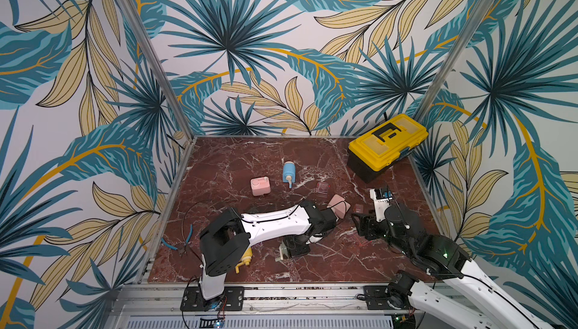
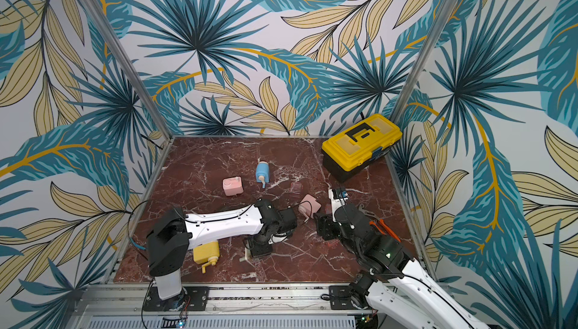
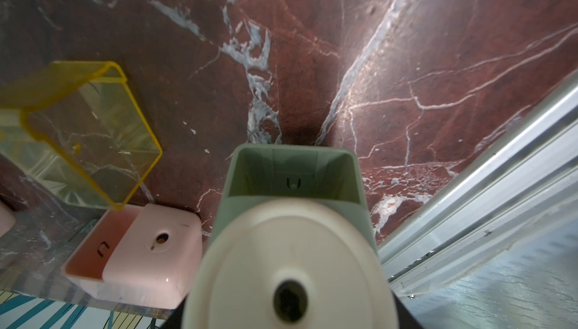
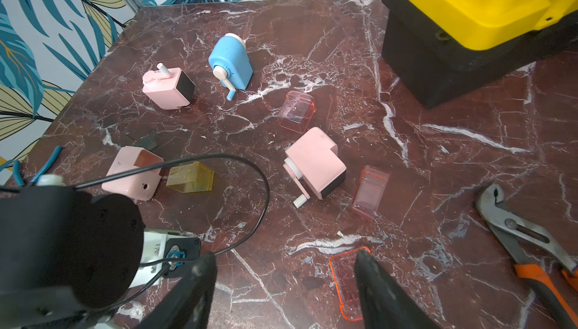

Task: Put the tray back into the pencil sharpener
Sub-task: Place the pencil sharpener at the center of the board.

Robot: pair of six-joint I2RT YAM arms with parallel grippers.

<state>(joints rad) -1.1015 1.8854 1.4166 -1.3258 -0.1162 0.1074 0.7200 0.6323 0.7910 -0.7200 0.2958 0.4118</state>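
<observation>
The orange-red clear tray (image 4: 342, 280) lies flat on the table (image 4: 438, 155), its long axis running along the fingers of the right claw (image 4: 284, 254), which is spread wide. The tray sits well below both fingers. The left claw (image 1: 286, 250) is holding the green sharpener (image 3: 294, 218)

— Sharpeners, counted?
— 6: 3 pink sharpeners (image 4: 162, 89) (image 4: 316, 161) (image 4: 131, 174), 1 blue sharpener (image 4: 233, 58), 1 yellow sharpener (image 2: 206, 250), 1 green sharpener (image 3: 291, 168).
— Loose trays?
— 5: 3 pinkish trays (image 4: 297, 111) (image 4: 370, 193) (image 4: 342, 275), 1 yellow tray (image 4: 190, 178), 1 dark greenish tray.
— Anything else?
— 2 pliers (image 4: 519, 233) (image 4: 51, 157), 1 toolbox (image 4: 469, 5).
</observation>
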